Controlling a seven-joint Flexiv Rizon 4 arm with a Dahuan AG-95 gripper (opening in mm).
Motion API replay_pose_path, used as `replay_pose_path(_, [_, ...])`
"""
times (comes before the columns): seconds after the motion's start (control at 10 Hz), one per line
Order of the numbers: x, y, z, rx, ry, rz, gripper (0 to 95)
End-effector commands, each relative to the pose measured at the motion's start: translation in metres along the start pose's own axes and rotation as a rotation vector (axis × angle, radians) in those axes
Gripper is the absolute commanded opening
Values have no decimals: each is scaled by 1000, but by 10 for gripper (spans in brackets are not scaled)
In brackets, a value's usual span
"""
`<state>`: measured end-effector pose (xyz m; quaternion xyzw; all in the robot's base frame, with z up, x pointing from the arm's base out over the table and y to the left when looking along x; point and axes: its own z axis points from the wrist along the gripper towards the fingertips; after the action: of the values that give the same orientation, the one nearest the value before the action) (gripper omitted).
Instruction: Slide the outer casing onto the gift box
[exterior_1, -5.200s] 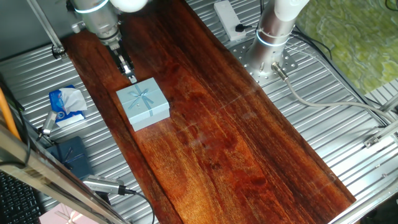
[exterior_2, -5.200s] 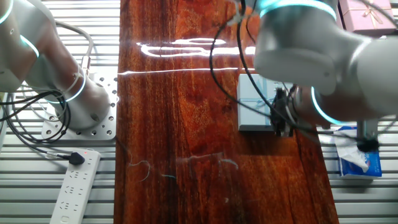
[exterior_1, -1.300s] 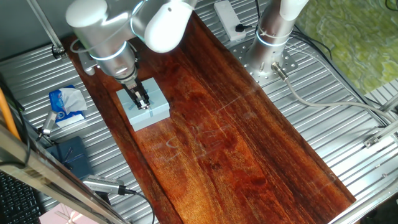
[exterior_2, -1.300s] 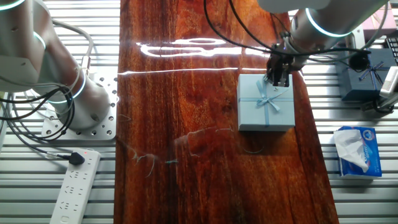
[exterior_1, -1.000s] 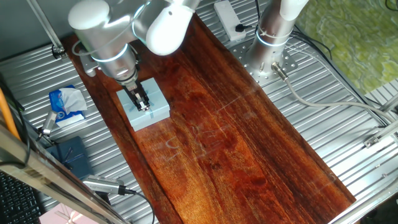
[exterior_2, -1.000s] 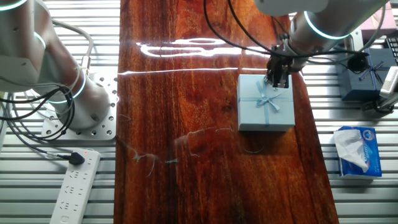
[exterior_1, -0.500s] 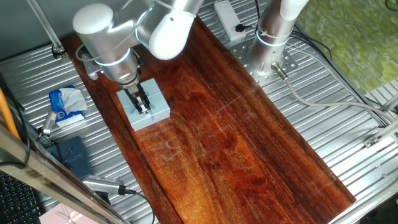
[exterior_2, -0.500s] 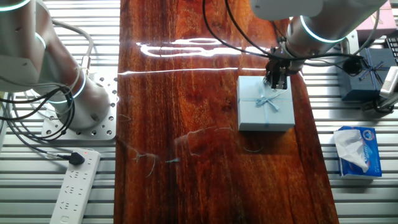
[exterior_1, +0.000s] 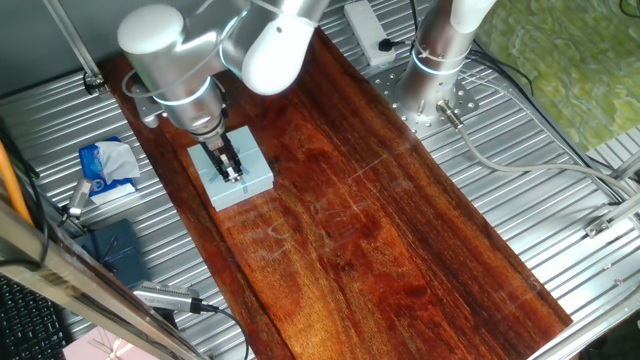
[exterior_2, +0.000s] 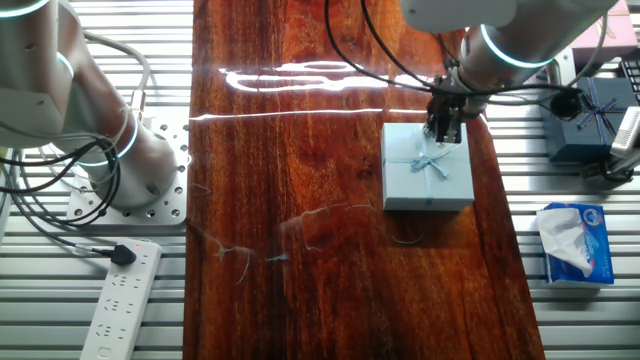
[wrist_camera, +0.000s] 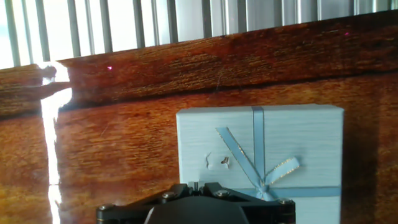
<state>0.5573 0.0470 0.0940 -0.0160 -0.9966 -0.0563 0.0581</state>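
Observation:
The outer casing (exterior_1: 255, 172) is a light blue square sleeve with a pale crossed ribbon and bow. It lies flat on the dark wooden board (exterior_1: 380, 230) and also shows in the other fixed view (exterior_2: 428, 178) and the hand view (wrist_camera: 298, 137). My gripper (exterior_1: 232, 174) points straight down over the casing's top near one edge, its fingers closed together and empty; it also shows in the other fixed view (exterior_2: 440, 134). Whether the tips touch the top I cannot tell. The gift box is hidden from view.
A tissue pack (exterior_1: 105, 165) and a dark navy box (exterior_1: 115, 250) lie on the metal slats beside the board. A second arm's base (exterior_1: 435, 70) and a power strip (exterior_2: 120, 300) stand on the other side. A pink box corner (exterior_1: 100, 350) shows at the bottom left.
About five seconds ago my gripper stood beside the casing's edge; now it is over the casing's top. In the last second it has only shifted slightly. The casing has not moved.

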Motion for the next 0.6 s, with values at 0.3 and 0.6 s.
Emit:
replay_pose_path(0.3, [4,2,-10,30,0,-11,0])
replay_pose_path(0.6, [14,7,-33,59,1,-25,0])
